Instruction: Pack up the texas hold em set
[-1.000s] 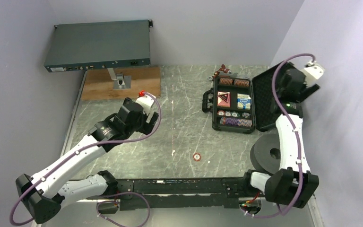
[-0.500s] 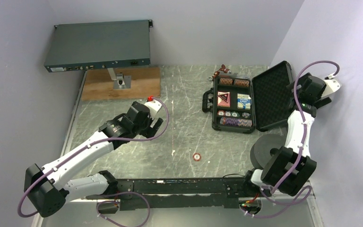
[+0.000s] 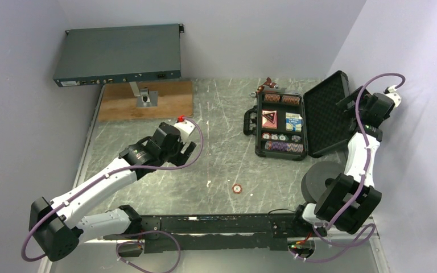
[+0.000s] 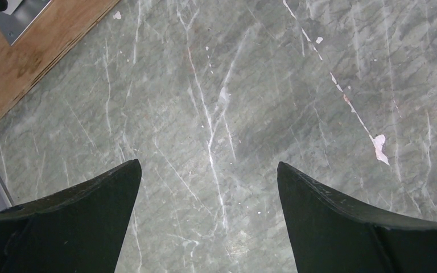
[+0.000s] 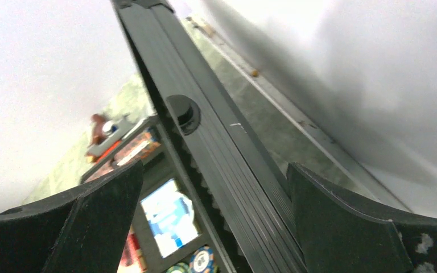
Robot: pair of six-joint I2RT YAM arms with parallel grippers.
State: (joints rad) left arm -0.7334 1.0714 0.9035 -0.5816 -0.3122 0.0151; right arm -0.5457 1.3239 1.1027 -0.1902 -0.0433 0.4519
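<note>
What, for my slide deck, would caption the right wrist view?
Open right tool straddles the edge of the raised case lid, a blue card deck and chips visible beyond.

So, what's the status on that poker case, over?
Both tools open. Right tool astride the raised case lid; left tool over the table. One chip loose mid-table, unpacked.

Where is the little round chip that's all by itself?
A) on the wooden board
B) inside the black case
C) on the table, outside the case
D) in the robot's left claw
C: the lone chip lies on the bare table, well apart from the open case, and the left gripper is open with nothing in it.
</note>
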